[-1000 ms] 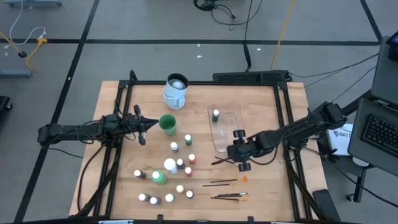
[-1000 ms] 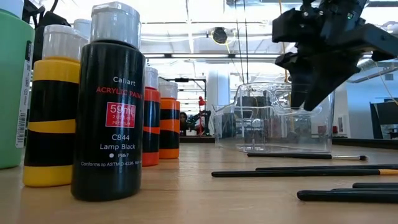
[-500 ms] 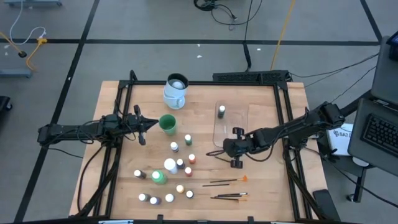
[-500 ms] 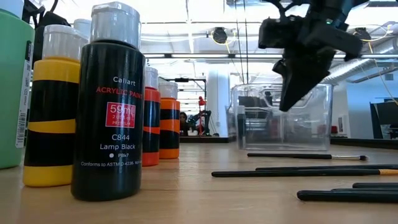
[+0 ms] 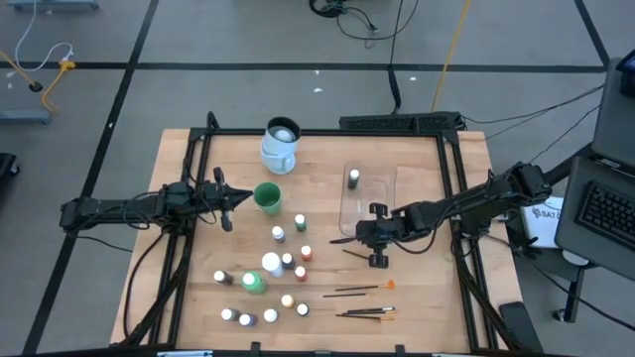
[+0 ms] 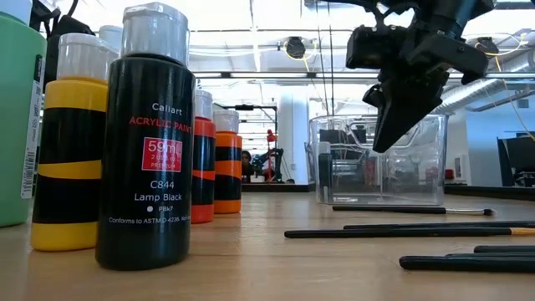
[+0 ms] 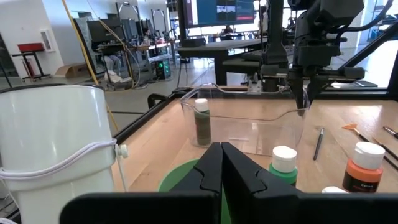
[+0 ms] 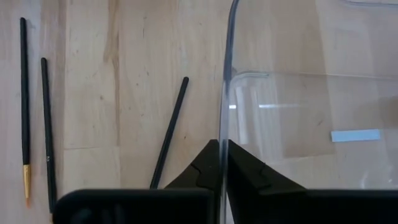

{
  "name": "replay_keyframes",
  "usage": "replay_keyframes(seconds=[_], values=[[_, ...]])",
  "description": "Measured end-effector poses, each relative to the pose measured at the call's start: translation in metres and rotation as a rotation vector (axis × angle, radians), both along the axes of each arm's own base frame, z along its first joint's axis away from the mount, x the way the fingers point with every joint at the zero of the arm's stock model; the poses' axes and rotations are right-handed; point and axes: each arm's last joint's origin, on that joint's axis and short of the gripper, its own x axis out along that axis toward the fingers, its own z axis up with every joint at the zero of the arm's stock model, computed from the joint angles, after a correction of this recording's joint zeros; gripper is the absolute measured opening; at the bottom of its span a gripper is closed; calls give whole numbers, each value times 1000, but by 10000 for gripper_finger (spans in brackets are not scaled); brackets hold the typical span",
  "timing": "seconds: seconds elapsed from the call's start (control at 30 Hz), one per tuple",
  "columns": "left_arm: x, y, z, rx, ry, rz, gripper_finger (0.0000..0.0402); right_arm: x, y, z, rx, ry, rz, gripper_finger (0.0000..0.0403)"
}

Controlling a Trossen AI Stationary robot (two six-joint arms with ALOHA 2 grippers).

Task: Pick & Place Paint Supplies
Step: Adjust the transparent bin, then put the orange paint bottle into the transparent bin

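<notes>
Many tiny white-capped paint bottles [image 5: 283, 263] and a larger green bottle [image 5: 254, 283] stand on the wooden table. One dark bottle [image 5: 353, 178] stands inside the clear tub [image 5: 382, 193]. Thin dark brushes [image 5: 362, 290] lie at the near right, one of them [image 8: 169, 134] just beside the tub. My right gripper [image 5: 375, 243] is shut on the tub's near wall. My left gripper [image 5: 238, 198] hovers shut and level beside a green cup [image 5: 266, 196], touching nothing. My right gripper pinches the tub's near wall at its rim [image 8: 224, 134], one finger inside the tub and one outside. The fingers [image 6: 386, 134] slant down from the table's right side. The tub stands upright with its base on the table.
A big white-and-pale-blue mug [image 5: 281, 144] stands at the far middle of the table. More brushes [image 5: 365, 313] lie near the front edge. A black lamp-black bottle [image 6: 146, 142] and striped bottles crowd the low view. Black frame rails [image 5: 461, 228] border the table.
My right gripper has shut on the tub's near wall, shifting a little toward the table's left and rolling slightly. The tub, askew a second ago, now stands square and has slid a little toward the table's right, carrying the bottle inside it.
</notes>
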Motion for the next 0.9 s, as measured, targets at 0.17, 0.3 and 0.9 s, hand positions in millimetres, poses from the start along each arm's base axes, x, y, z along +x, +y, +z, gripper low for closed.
replay_keyframes(seconds=[0.17, 0.3, 0.9], values=[[0, 0, 0, 0, 0, 0, 5, -2, 0, 0, 7, 11, 15, 8], [0, 0, 0, 0, 0, 1, 5, -2, 0, 0, 11, 13, 19, 8], [0, 0, 0, 0, 0, 0, 5, 13, 3, 14, -16, -131, 125, 136]])
